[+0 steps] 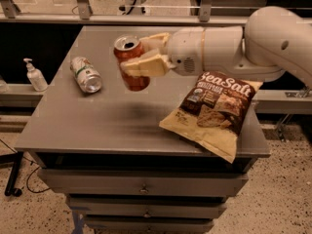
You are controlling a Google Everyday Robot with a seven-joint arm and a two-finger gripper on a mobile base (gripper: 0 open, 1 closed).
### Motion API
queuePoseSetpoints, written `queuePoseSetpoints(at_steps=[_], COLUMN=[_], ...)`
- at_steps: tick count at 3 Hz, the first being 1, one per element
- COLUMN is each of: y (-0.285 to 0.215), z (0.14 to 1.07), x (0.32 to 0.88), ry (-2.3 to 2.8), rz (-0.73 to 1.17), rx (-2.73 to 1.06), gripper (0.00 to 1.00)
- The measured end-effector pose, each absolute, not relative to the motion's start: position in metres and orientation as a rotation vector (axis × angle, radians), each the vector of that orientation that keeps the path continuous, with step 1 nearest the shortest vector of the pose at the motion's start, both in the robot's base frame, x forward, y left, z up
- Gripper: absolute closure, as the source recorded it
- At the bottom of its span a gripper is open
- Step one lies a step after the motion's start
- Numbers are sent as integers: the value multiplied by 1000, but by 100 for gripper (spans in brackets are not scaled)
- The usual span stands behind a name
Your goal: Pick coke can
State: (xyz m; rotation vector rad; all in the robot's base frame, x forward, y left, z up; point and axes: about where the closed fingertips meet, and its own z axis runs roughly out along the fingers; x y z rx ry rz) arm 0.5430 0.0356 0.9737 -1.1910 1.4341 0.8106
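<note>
Pincer (134,53) clamped on coke can (135,82), upper centre, looks off the tabletop (97,118). Lift phase; next needs firm grip, level can.

We took the place for a robotics lab or testing room. A grey metal table (97,126) with plain drawers (141,186) stood on a speckled hard floor (287,199), with metal railing (146,18) behind it and loose cables (9,179) on the floor at the left. A pump bottle (34,76) sat on a ledge beside the table. Over the table's far side we saw the white arm's gripper (134,55), its fingers (146,66) clasping the coke can (135,82) above the tabletop, with a snack bag (214,108) set out nearby.
</note>
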Motion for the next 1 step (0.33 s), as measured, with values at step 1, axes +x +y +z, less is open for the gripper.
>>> queuePoseSetpoints(at_steps=[1], y=[31], z=[979], x=[545], ry=[1430], rz=[801], rx=[-1189], gripper=[100])
